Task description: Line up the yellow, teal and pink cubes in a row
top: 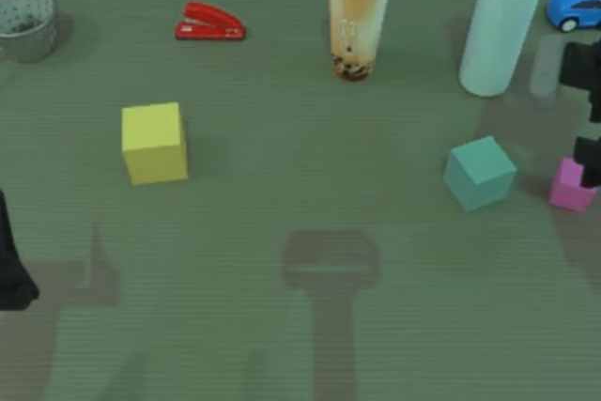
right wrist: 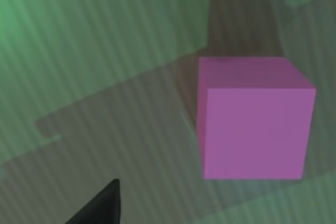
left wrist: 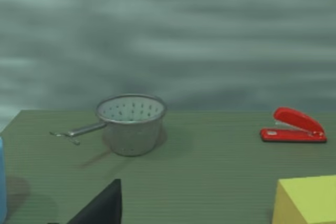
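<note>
Right gripper [top: 592, 171] low at right edge of top view, just over pink cube [top: 570, 187]; finger spread impossible to tell. Teal cube [top: 480, 172] just left of pink, turned askew. Yellow cube [top: 154, 143] well apart, left of centre. Left gripper [top: 14, 274] parked at lower left edge, spread likewise hidden.

Metal strainer [top: 26, 22], red stapler [top: 209, 23], boba cup [top: 358, 14] (strawed), white bottle [top: 502, 21], blue car [top: 575, 7]
</note>
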